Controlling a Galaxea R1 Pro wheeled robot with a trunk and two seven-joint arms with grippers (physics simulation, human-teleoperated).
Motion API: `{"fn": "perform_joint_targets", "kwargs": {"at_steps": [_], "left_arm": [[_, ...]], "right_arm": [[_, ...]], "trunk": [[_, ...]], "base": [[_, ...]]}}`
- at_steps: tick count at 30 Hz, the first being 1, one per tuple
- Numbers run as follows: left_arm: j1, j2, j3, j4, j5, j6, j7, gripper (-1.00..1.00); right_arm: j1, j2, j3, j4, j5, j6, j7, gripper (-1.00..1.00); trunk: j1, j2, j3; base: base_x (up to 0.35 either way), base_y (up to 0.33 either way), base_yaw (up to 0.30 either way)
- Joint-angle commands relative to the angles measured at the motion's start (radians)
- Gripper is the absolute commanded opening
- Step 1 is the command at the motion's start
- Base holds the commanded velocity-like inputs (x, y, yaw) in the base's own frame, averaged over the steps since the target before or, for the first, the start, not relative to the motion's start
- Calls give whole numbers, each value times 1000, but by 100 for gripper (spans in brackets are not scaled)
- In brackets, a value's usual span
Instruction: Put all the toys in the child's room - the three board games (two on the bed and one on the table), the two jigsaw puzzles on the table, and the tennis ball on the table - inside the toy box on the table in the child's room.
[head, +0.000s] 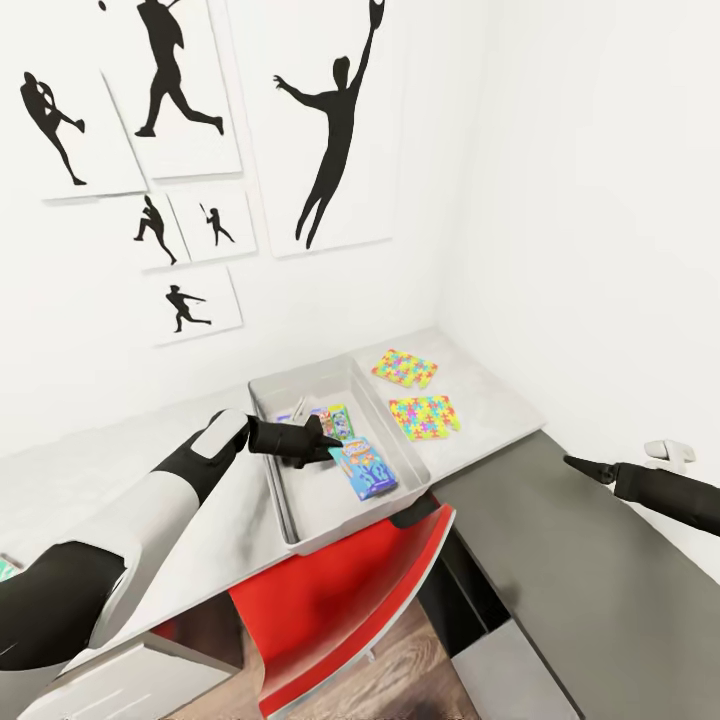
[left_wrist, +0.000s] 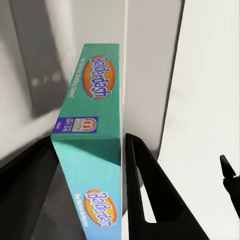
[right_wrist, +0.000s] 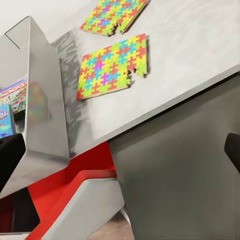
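The light grey toy box (head: 300, 378) stands on the pale table (head: 490, 400). My left gripper (head: 330, 442) reaches into it and is shut on the teal-blue "Balderdash" board game (head: 367, 470). In the left wrist view that box (left_wrist: 92, 145) sits edge-on between the dark fingers (left_wrist: 145, 195). A white-green Monopoly board game (head: 335, 420) lies deeper in the box. Two bright jigsaw puzzles (head: 405, 368) (head: 425, 415) lie flat on the table beside the box, and also appear in the right wrist view (right_wrist: 112, 65) (right_wrist: 112, 12). My right gripper (head: 578, 464) hovers open over the dark cabinet, with nothing between its fingers.
A red chair (head: 340, 600) is tucked under the table's front edge below the toy box. The lower dark-topped cabinet (head: 580, 600) adjoins the table on the right. White walls with black sports silhouettes (head: 335, 130) close off the corner behind. A white drawer unit (head: 130, 685) sits at lower left.
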Motion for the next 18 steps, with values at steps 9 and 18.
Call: {"fn": "perform_joint_targets", "kwargs": {"at_steps": [9,18], "left_arm": [[-3,2,-7,-14,0,-1,-32,-100],[-3,2,-9,-20,0,-1,-37,-100]], "right_arm": [[-1,0,-1,0,-5,8,-1,100],[-1,0,-1,0,-6,8,-1,100]], "trunk": [[0,-2,-16],[0,-2,-30]], "base": [[0,0,0],[0,0,0]]}}
